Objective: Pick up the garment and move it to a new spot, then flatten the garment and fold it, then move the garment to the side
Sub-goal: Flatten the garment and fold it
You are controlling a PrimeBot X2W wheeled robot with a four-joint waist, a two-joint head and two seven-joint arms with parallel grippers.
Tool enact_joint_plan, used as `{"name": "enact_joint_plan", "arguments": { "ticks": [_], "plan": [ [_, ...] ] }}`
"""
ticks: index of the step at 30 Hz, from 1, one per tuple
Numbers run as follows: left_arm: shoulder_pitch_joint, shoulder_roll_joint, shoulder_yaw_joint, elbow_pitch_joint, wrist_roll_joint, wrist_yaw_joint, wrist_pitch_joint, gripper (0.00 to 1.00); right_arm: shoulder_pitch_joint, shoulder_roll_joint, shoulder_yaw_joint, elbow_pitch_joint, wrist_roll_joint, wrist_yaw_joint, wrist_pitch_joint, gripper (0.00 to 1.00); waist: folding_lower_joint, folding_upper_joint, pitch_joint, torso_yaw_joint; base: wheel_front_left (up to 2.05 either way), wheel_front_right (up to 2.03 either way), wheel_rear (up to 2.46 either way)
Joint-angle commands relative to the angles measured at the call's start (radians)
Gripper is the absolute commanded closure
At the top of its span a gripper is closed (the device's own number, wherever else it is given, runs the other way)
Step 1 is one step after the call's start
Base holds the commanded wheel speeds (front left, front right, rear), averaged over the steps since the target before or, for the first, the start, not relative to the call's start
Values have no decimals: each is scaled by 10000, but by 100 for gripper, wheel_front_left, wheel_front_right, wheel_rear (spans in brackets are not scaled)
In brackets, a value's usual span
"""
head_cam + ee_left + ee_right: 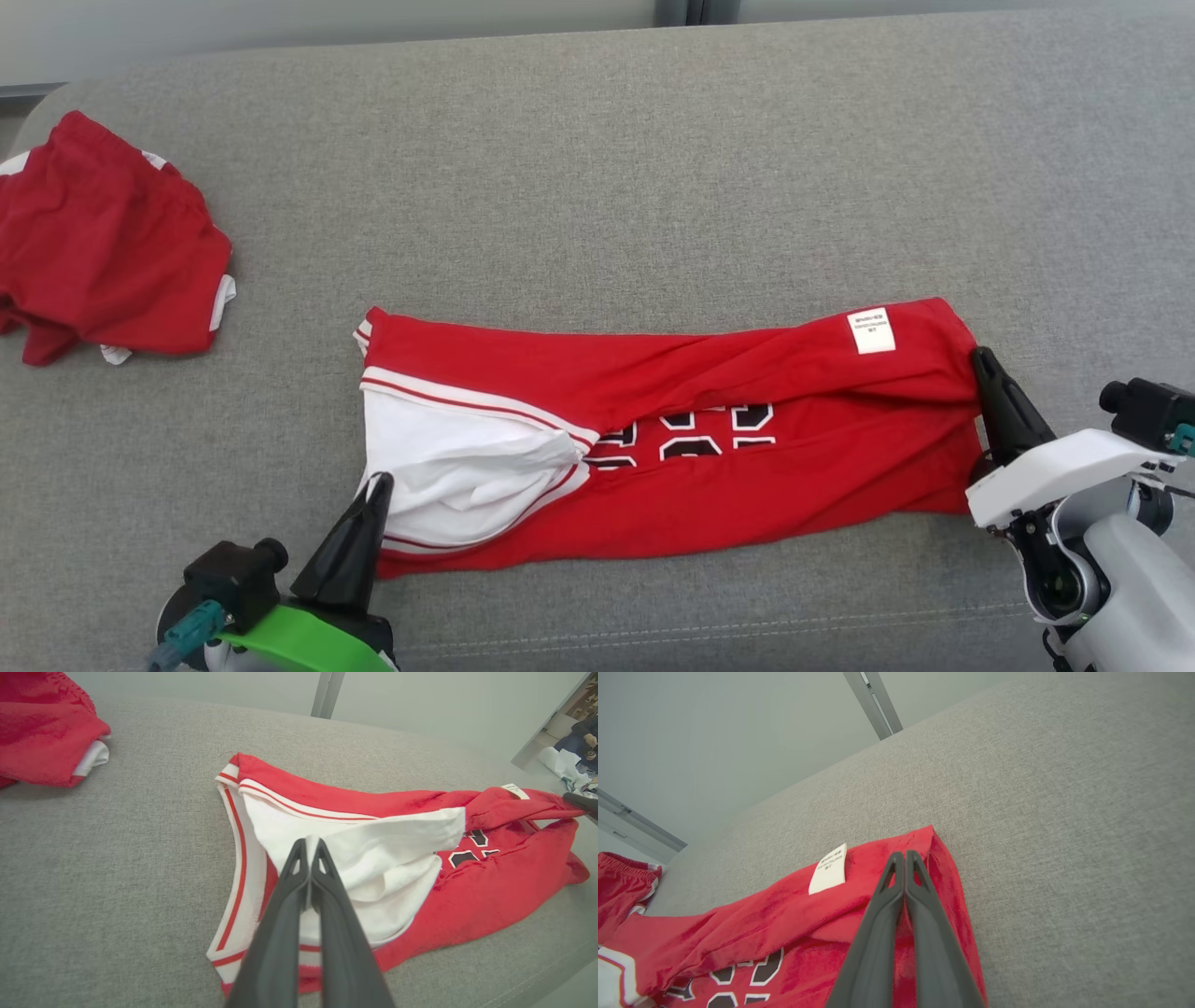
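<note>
Head view looks down on a red garment [653, 457] lying stretched sideways across the grey cushion [653, 168], nearer its front edge than its back. At the robot's left end the white inside is turned out, bordered by red-and-white trim. Black numerals outlined in white peek from a fold across the middle. A white label [870, 330] sits near the far right corner.

The left gripper [378, 483] has its two dark fingers pressed together at the white end. From the left wrist view a sliver of white cloth shows pinched between them, so it is clamped on the garment. The right gripper [980, 359] is closed too, its tips at the garment's right edge close to the label, with red cloth caught between the fingers in the right wrist view.

A second red garment [103, 252] lies crumpled at the far left of the cushion, well apart from the first.
</note>
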Motion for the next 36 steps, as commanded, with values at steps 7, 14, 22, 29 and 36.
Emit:
{"name": "enact_joint_plan", "arguments": {
  "ticks": [7, 14, 22, 29, 36],
  "plan": [
    [-212, -651, 25, 1304, 565, -61, -28, 100, 149, -137, 567, 615, 78, -3, 27, 100, 1, -1, -169, -32, 0, 0, 0],
    [-337, -971, 259, 1792, 891, -65, -28, 0, -116, 27, 604, 1071, -104, -3, -17, 0, 1, -1, -273, -43, 0, 0, 0],
    [32, -1384, 1276, 1414, 1676, -66, -28, 0, 113, 193, -27, 752, -531, -3, -47, 0, 1, -1, -515, 80, 0, 0, 0],
    [449, -1891, 2584, 685, 2694, -36, -28, 0, 443, 521, -695, 497, -1447, -3, -51, 0, 1, -1, -866, 195, 0, 0, 0],
    [907, -2556, 3811, -208, 3705, 203, -28, 0, 465, 833, -1377, 1119, -2454, -3, -52, 0, 1, -1, -1236, 341, 0, 0, 0]
  ]
}}
